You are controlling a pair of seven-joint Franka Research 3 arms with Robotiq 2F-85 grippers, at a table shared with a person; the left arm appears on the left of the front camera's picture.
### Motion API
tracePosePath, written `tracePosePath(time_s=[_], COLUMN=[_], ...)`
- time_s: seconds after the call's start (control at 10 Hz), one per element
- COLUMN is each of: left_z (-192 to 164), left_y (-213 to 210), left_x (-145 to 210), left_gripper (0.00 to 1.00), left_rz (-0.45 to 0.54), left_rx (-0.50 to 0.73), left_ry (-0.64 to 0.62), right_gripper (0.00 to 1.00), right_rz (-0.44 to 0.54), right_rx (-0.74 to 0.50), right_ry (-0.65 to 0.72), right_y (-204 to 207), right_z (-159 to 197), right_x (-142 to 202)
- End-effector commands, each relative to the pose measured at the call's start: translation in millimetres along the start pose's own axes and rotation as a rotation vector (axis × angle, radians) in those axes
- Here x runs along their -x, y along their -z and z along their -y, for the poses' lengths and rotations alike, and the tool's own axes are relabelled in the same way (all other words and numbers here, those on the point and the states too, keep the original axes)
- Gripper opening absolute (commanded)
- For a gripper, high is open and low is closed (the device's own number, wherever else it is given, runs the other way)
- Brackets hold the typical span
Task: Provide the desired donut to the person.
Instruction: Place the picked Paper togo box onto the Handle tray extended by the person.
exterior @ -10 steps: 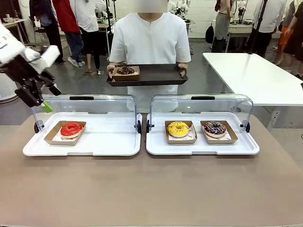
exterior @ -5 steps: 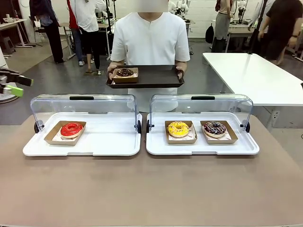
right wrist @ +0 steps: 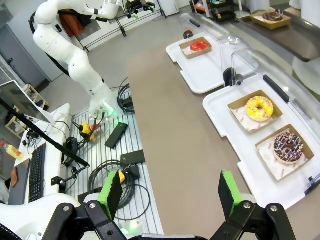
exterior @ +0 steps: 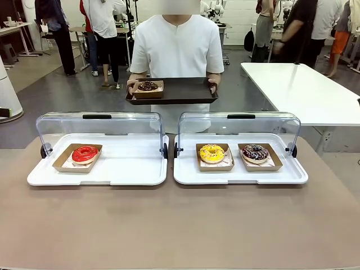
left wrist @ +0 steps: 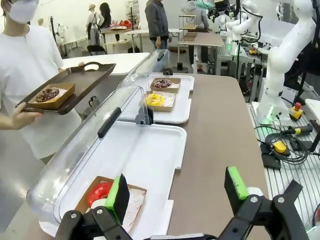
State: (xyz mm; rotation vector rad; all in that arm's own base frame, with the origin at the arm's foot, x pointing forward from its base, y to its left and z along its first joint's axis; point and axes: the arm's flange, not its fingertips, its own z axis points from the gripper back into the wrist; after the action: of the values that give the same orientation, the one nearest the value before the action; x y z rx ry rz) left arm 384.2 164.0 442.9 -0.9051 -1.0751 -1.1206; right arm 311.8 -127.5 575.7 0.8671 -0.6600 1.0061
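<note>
Tabletop point(exterior: 180, 225): brown, takes up the near ground of the front view; bare along its near half.

Person point(exterior: 178, 50): stands just past the tabletop's far edge, about opposite its middle, facing it; wears a plain white short-sleeved shirt; holds a dark tray level, above tabletop height.

Left case point(exterior: 132, 163): white base with a clear domed lid standing open at its far side; rests on the tabletop's left half, toward the far edge.

Right case point(exterior: 187, 166): same build, lid likewise up; rests on the tabletop's right half, toward the far edge, reaching almost to the tabletop's midline.

Dark tray point(exterior: 188, 90): off the tabletop, beyond its far edge, near its middle.

Left tool point(left wrist: 177, 187): hangs above the tabletop's left end; jaws spread wide, green pads well apart, nothing between them.

Right tool point(right wrist: 170, 192): hangs high over the tabletop's right end, looking down on it; jaws likewise spread wide, grips nothing.

Chocolate donut point(exterior: 148, 85): lies in a cardboard holder point(exterior: 159, 90) on the dark tray, so off the tabletop, beyond its far edge, a little left of its middle.

Red donut point(exterior: 85, 153): in its own holder inside the left case, near the tabletop's left end.

Yellow donut point(exterior: 212, 152): in a holder inside the right case, just right of the tabletop's midline.

Sprinkled donut point(exterior: 255, 152): dark-glazed, in a holder in the same case, farther toward the tabletop's right end.
</note>
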Motion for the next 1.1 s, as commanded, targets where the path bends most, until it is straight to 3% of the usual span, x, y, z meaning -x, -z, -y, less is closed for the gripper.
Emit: tracePosePath(time_s=[0.0,0.4,0.5,1.0], left_z=[-7,5,-6,-6], left_y=[5,16,8,8], left_x=[-4,-27,-15,-15], left_gripper=[1.00,1.00,1.00,1.00], left_rz=[0.014,-0.049,-0.026,-0.026], left_rx=[-0.014,-0.055,-0.014,-0.014], left_ry=[0.066,0.147,0.075,0.075], right_gripper=[1.00,1.00,1.00,1.00], right_rz=[0.011,0.011,0.011,0.011], right_rx=[-0.008,-0.008,-0.008,-0.008], right_ry=[-0.002,-0.002,-0.002,-0.002], right_y=[0,0,0,0], right_z=[-1,-1,-1,-1], right_x=[-1,-1,-1,-1])
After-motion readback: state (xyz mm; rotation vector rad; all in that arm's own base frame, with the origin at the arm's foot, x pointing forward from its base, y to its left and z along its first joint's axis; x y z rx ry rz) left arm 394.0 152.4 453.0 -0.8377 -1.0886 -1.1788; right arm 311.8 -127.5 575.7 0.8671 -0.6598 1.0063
